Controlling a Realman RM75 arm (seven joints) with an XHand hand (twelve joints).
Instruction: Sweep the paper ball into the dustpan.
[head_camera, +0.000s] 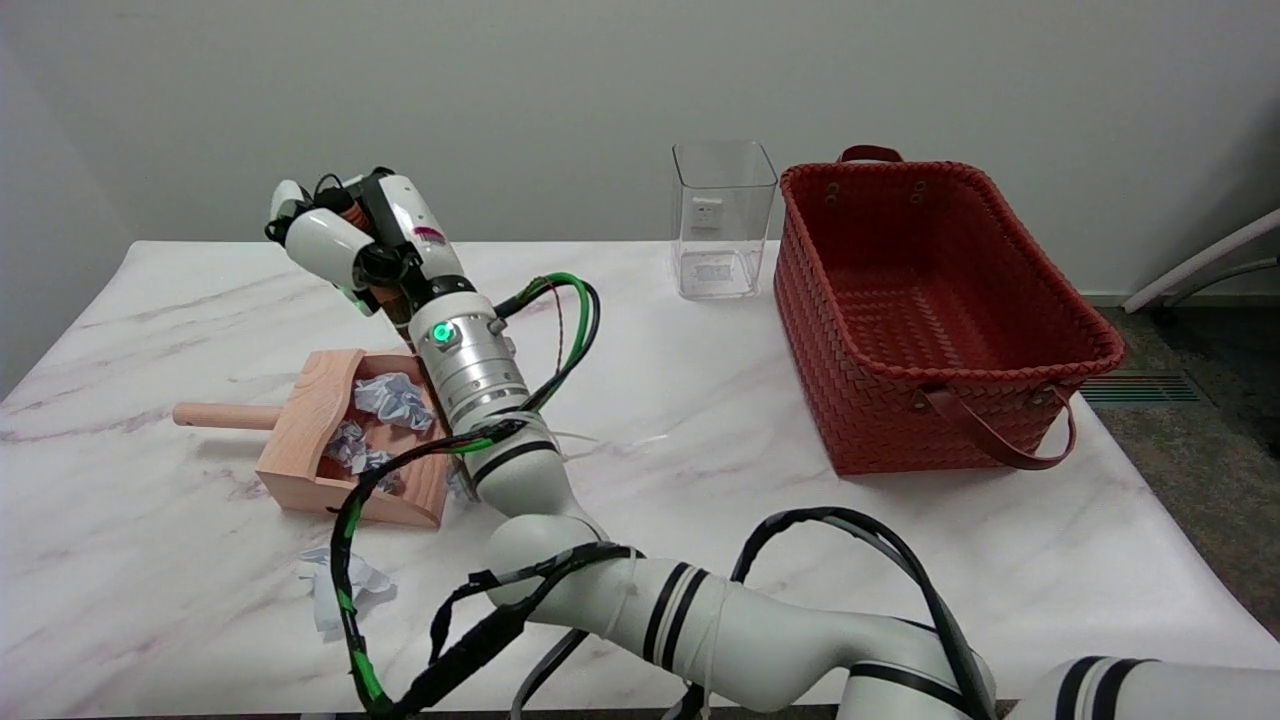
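Note:
A wooden dustpan (312, 420) lies at the table's left with its mouth facing right. Two crumpled bluish paper balls sit in it, one (393, 396) behind the other (347, 446). My right hand (345, 238) hovers above the pan's far right corner, its fingers curled around a brown brush handle (349, 216). My forearm hides the rest of the brush. A sliver of another paper ball (460, 486) shows at the pan's mouth, just behind the arm. A flatter paper scrap (335, 588) lies on the table in front of the pan.
A clear square container (722, 220) stands at the back of the table. A red woven basket (1060, 330) with brown handles fills the right side. My arm and its cables cross the table's front middle.

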